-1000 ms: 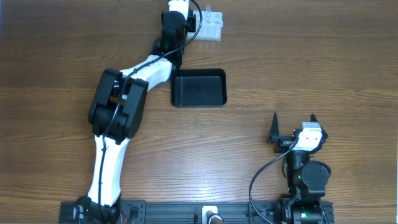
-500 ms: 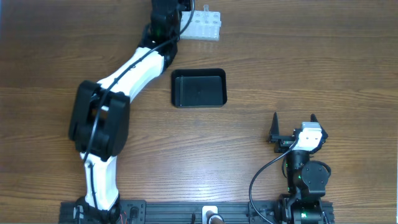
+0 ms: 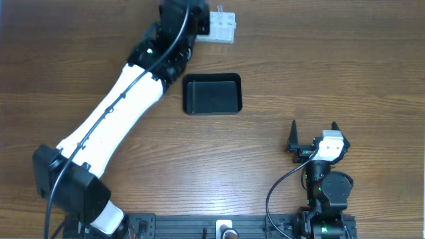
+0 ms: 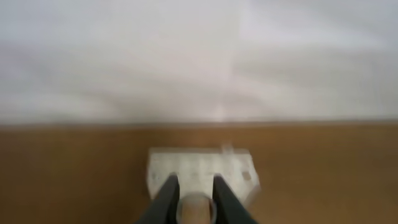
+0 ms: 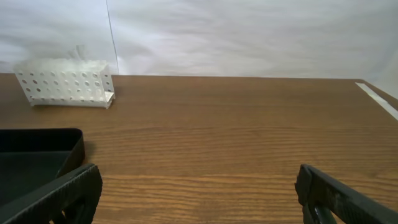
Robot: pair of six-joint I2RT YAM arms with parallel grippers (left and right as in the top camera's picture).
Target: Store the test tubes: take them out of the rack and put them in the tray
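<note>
A wooden table (image 3: 345, 79) fills the top view, brown, its grain running from side to side in long, darker streaks. In the right wrist view a pale strip (image 5: 377, 99) lies flat on the wood close to one edge and runs slantwise along it. Behind the table's far edge hangs a white backdrop (image 5: 249, 37) with faint, soft folds across it. A thin dark line (image 5: 110, 31) runs straight down the backdrop to the table's edge. From the left wrist view the same white surface shows as a plain band above the brown wood.
</note>
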